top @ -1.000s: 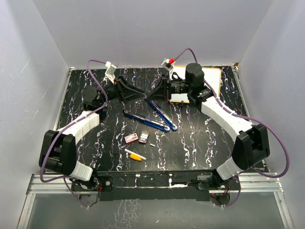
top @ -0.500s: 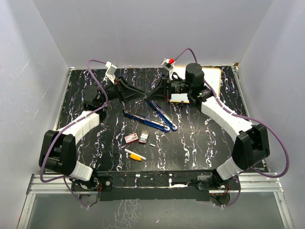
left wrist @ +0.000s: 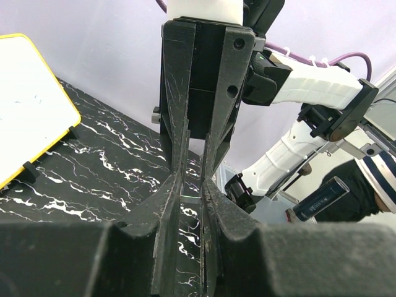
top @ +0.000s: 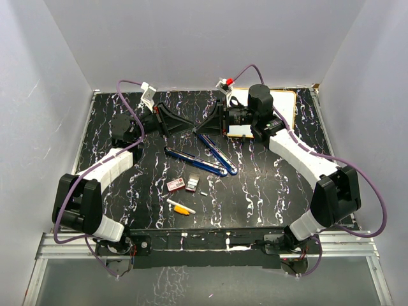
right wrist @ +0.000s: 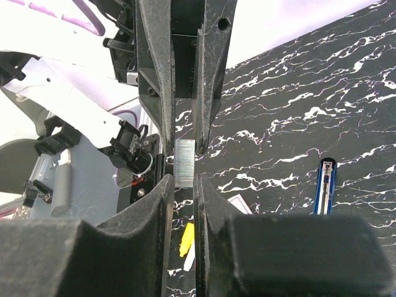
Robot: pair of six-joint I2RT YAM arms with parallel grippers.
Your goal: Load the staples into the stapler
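Top: fixed, high at near edge, looking down over whole worktop [top: 268,185] | wrists: close, sighting along own jaws, facing each other | shared: meeting jaws, marbled worktop

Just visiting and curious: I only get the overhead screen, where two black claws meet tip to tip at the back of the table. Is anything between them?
Observer: Yes. The right wrist camera shows a short silvery staple strip pinched in the right gripper.
Visitor: Does the other claw touch it?
Observer: The left gripper is shut on the strip's other end, so both hold it.
Visitor: And that white board back there?
Observer: The left wrist camera shows the yellow-framed whiteboard propped on small black feet.
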